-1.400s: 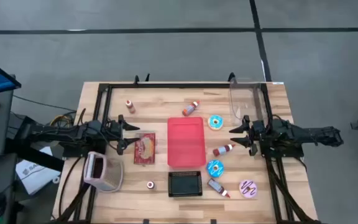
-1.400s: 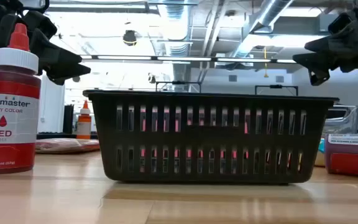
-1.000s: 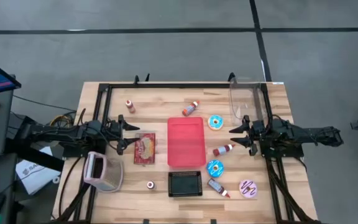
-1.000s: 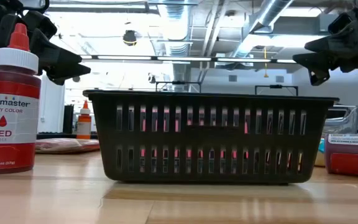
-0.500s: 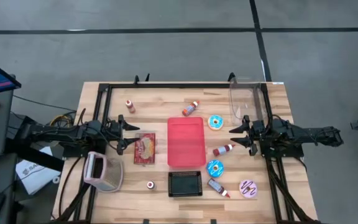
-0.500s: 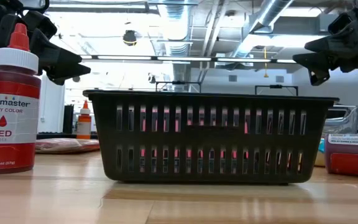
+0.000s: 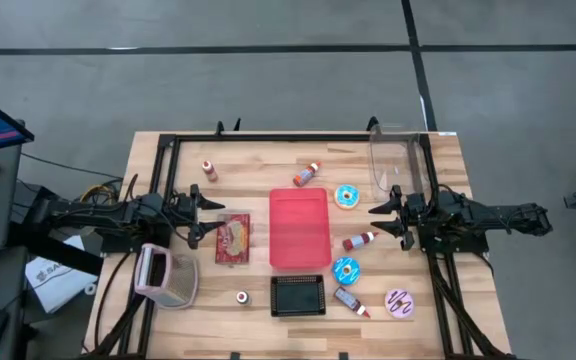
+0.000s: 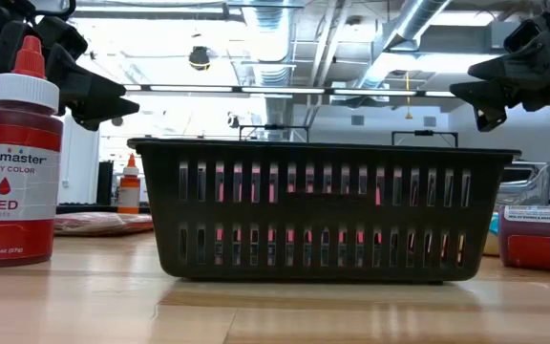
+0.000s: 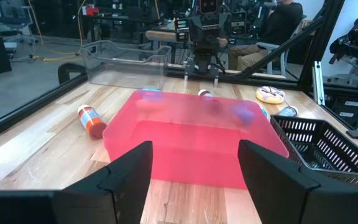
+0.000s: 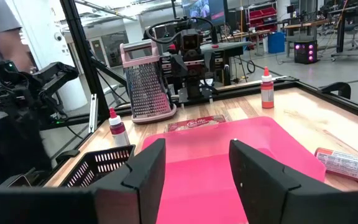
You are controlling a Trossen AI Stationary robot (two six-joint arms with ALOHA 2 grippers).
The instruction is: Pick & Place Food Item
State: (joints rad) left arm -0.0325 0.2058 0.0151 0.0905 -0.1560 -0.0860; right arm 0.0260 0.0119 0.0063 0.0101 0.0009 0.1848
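Observation:
A flat packaged food item (image 7: 233, 238) lies on the table just ahead of my left gripper (image 7: 208, 217), which hovers open and empty at the table's left side. A red tray (image 7: 300, 228) lies flat in the middle. Two blue donuts (image 7: 347, 196) (image 7: 346, 268) and a pink donut (image 7: 400, 302) lie on the table to the tray's right. My right gripper (image 7: 375, 221) hovers open and empty at the right side, near a lying red bottle (image 7: 360, 241). Each wrist view looks over the tray (image 9: 185, 137) (image 10: 229, 168) past open fingers.
A black basket (image 7: 298, 294) stands at the near edge, a pink grater (image 7: 165, 275) at the near left, a clear container (image 7: 393, 165) at the far right. Small bottles (image 7: 209, 170) (image 7: 307, 173) (image 7: 352, 301) (image 7: 242, 297) are scattered about. A black frame (image 7: 288, 137) borders the table.

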